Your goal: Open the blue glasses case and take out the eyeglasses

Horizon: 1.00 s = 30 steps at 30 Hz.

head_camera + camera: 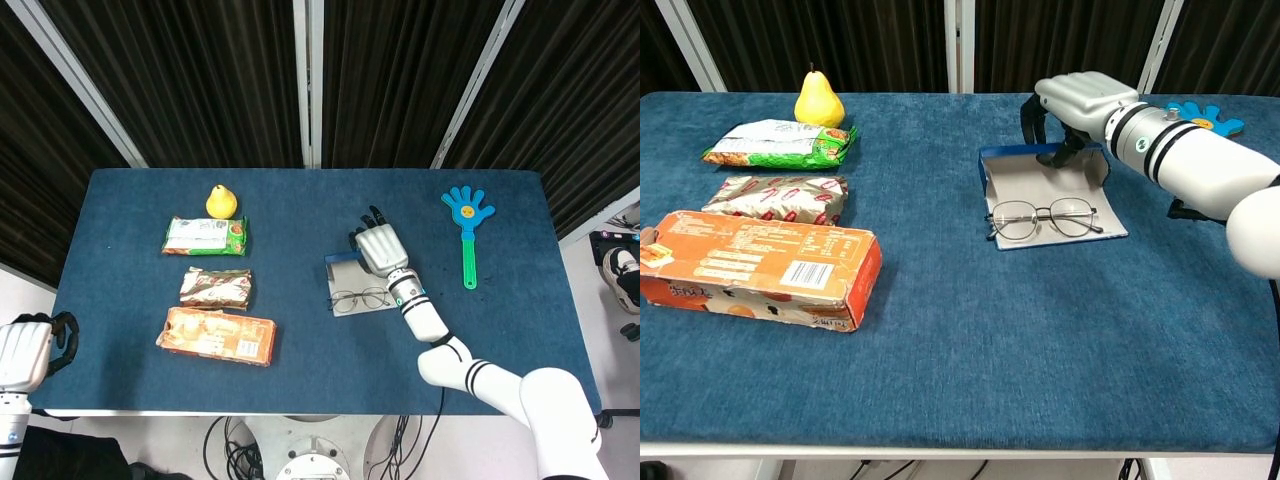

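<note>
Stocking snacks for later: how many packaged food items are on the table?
3, in a column on the table's left: green packet behind, brown wrapper in the middle, orange box nearest. None seem hidden.

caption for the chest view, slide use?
Right robot hand above the opened blue glasses case, eyeglasses lying on its flap.

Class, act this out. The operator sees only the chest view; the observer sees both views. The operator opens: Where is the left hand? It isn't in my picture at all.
Observer: The left hand is off the table's near left corner, fingers curled, holding nothing.
Operator: And the blue thing half hidden behind the right arm?
Observer: It is a hand-shaped clapper with a green handle. It lies flat on the table, to the right of the right hand and apart from it.
</note>
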### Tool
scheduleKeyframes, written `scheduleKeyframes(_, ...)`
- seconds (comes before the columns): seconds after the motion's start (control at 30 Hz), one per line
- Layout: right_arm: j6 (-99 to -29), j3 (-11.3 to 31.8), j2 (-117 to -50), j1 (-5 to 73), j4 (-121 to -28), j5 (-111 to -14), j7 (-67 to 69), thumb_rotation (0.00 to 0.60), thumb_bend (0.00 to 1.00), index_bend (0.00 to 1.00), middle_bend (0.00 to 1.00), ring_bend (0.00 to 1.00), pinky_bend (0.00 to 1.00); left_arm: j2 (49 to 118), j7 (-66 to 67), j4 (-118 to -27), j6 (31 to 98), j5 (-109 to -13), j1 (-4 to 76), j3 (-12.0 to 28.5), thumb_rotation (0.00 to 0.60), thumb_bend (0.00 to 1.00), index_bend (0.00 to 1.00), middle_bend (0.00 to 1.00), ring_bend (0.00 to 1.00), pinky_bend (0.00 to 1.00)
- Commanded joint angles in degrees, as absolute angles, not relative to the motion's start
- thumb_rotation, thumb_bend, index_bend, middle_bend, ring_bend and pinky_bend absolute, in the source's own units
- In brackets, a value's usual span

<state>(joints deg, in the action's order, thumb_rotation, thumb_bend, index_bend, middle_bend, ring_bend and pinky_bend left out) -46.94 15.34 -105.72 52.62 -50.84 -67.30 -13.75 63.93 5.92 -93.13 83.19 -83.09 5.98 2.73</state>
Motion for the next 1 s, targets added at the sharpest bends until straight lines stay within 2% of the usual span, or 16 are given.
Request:
scheduleKeyframes(0.03, -44.7, 15.9, -99.8, 51.7, -60.5, -64.3, -15.8, 0.600, 0.22, 0.11, 0.22, 0.00, 0.00, 63.9, 5.8, -93.1, 83.2, -83.1, 6.0, 2.7, 0.600, 0.36, 0.71, 0.68, 0.52, 0.47)
scheduleKeyframes(0.2, -50.5, 14.5, -92.9, 47.8, -73.7, -67.4, -15.6, 0.600, 0.20, 0.11, 0.20, 0.00, 0.00, 63.9, 5.8, -93.1, 83.1, -83.1, 6.0, 2.7, 0.600, 0.36, 0.71, 0.68, 0.52, 0.47)
scheduleKeyframes(0.3, -51.9, 12.2, -89.2, 45.1, -81.3, -69.2, -13.4, 0.600, 0.19, 0.21, 0.22, 0.00, 0.00, 63.8, 5.8, -93.2, 83.1, -83.1, 6.0, 2.7, 0.600, 0.36, 0.71, 0.68, 0.52, 0.47)
scheduleKeyframes(0.4, -51.2, 9.9, -87.8, 44.1, -84.1, -68.8, -14.8, 0.600, 0.18, 0.33, 0.22, 0.00, 0.00, 63.8, 5.9, -93.2, 83.1, -83.2, 6.0, 2.6, 0.600, 0.36, 0.71, 0.68, 0.52, 0.47)
scheduleKeyframes(0.5, -51.3, 8.5, -88.7, 43.5, -83.9, -67.7, -16.9, 0.600, 0.18, 0.39, 0.22, 0.00, 0.00, 63.8, 5.8, -93.2, 83.2, -83.3, 5.9, 2.6, 0.600, 0.36, 0.71, 0.68, 0.52, 0.47)
scheduleKeyframes(0.6, -50.5, 7.6, -90.3, 43.6, -82.0, -66.3, -18.3, 0.600, 0.18, 0.41, 0.22, 0.00, 0.00, 63.9, 5.8, -93.2, 83.3, -83.3, 5.9, 2.6, 0.600, 0.36, 0.71, 0.68, 0.52, 0.47)
scheduleKeyframes(1.0, -49.0, 8.4, -95.1, 44.8, -74.8, -65.4, -17.3, 0.600, 0.23, 0.42, 0.22, 0.00, 0.00, 63.9, 5.8, -93.1, 83.2, -83.2, 6.0, 2.6, 0.600, 0.36, 0.71, 0.68, 0.52, 0.47)
